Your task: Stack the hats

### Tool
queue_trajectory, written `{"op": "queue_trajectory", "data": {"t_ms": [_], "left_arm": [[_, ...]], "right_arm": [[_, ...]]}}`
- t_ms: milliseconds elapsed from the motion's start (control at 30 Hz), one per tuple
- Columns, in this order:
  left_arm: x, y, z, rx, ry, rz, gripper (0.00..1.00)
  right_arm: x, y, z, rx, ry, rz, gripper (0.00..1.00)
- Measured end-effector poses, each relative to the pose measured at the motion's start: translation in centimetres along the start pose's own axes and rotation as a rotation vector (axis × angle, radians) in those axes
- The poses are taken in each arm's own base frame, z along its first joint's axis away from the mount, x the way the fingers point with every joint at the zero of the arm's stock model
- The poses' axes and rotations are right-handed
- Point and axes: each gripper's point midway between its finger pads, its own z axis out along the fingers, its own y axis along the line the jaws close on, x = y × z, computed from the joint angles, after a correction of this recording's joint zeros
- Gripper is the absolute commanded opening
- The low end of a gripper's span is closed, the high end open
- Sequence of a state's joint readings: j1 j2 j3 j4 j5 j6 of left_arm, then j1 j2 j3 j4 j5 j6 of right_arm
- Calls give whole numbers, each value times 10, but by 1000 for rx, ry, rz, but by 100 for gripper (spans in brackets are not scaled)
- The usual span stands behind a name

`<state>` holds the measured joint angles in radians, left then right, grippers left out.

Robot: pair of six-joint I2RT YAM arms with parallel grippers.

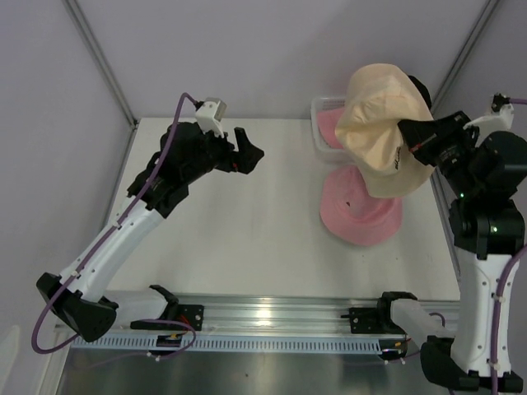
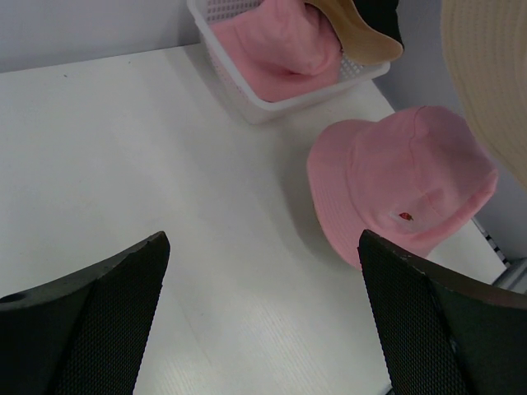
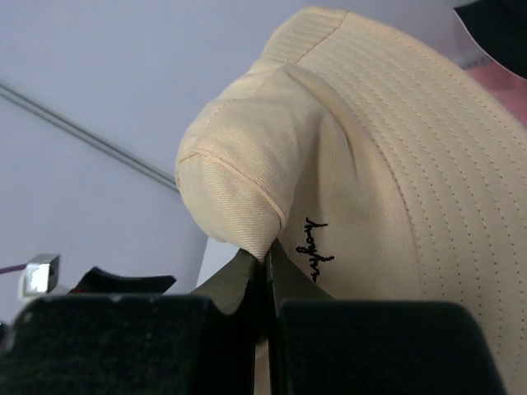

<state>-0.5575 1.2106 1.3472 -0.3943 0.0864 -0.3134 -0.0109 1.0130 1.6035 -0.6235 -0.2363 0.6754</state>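
My right gripper (image 1: 405, 132) (image 3: 268, 259) is shut on a fold of the beige hat (image 1: 379, 123) (image 3: 370, 164), holding it in the air. The hat hangs above a pink hat (image 1: 358, 218) (image 2: 403, 189) that lies crown-up on the table at the right. A second pink hat (image 1: 329, 127) (image 2: 280, 49) sits in the clear bin (image 1: 317, 107) (image 2: 239, 103) at the back. A black hat (image 2: 379, 12) (image 3: 498, 20) shows only as a dark edge behind the beige one. My left gripper (image 1: 247, 152) (image 2: 263, 247) hovers open over the bare table, left of the hats, with nothing between its fingers.
The white table (image 1: 247, 239) ends at a metal rail (image 1: 263, 317) along the near edge. Grey walls close in the back and both sides. The right arm's upright body (image 1: 482, 247) stands just right of the pink hat.
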Motion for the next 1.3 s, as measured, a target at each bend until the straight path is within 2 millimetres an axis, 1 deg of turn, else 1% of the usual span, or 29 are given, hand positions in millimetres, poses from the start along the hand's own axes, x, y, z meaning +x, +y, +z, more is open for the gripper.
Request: {"op": "queue_trajectory", "data": {"t_ms": [67, 133, 233, 300, 367, 467, 533, 633, 700, 833, 900, 1000, 1133, 1300], "left_arm": [[-2, -6, 1, 26, -10, -27, 99], [-4, -13, 1, 59, -12, -54, 100], [-8, -22, 1, 99, -24, -86, 100], [-13, -25, 1, 110, -41, -100, 100], [-17, -26, 1, 115, -57, -107, 99], [-19, -25, 0, 106, -67, -110, 99], [-21, -25, -3, 103, -73, -105, 100], [-26, -22, -14, 85, -95, -92, 99], [-29, -19, -22, 64, -108, -83, 100], [-27, -12, -36, 24, -105, -61, 99], [-23, -9, -40, 10, -104, -51, 100], [-7, -2, -41, -11, -70, -37, 100], [8, 2, -37, -13, -28, -32, 99], [21, 2, -32, -1, 17, -32, 100]], "right_arm": [[-5, 12, -21, -30, -35, -4, 0], [-8, 18, -40, -49, -68, -15, 0], [-5, 21, -63, -60, -93, -32, 0], [2, 16, -70, -51, -87, -44, 0], [10, 8, -69, -30, -65, -46, 0], [25, -12, -62, 31, -20, -42, 0], [31, -21, -61, 64, -2, -39, 0], [36, -26, -61, 76, 7, -36, 0], [43, -31, -61, 81, 17, -32, 0], [57, -39, -62, 82, 45, -17, 0], [65, -43, -58, 83, 71, -3, 0], [73, -50, -50, 91, 102, 11, 0], [77, -58, -37, 104, 109, 18, 0], [77, -51, -18, 49, 118, 48, 0]]}}
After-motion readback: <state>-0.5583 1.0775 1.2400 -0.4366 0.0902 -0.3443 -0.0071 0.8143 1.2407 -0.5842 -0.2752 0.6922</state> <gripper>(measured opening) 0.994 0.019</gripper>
